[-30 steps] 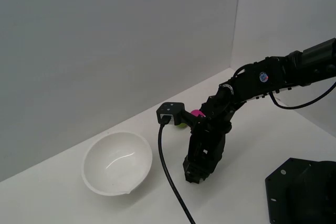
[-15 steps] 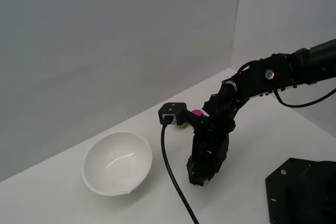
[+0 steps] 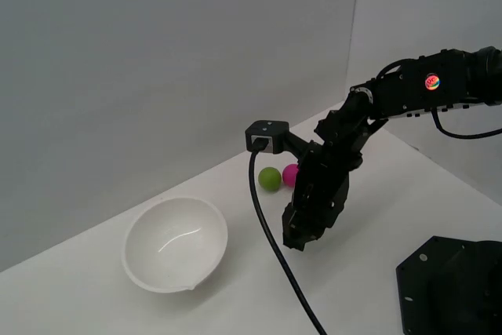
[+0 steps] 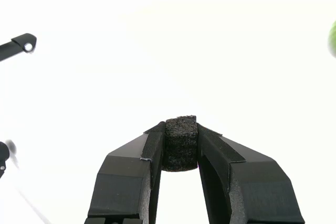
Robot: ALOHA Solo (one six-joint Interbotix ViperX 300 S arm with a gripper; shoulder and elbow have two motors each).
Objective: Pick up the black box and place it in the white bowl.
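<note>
Exterior view: the table (image 3: 408, 194) carries the bowl (image 3: 175, 243) toward the exterior view's left, upright and apart from the arm. The gripper (image 3: 302, 234) hangs above the table to the bowl's right. Green ball (image 3: 270, 179) and pink ball (image 3: 290, 175) touch behind it. Wrist view shows the gripper (image 4: 180, 148) clamped on the box (image 4: 180, 143).

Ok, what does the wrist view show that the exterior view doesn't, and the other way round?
Only the wrist view shows the black box clamped between the jaws at their tips; from outside it is hidden. Only the exterior view shows the white bowl, the pink ball, the arm raised above the table, and the black base block. Both show the gripper and the green ball, which is only a sliver at the wrist picture's edge.
</note>
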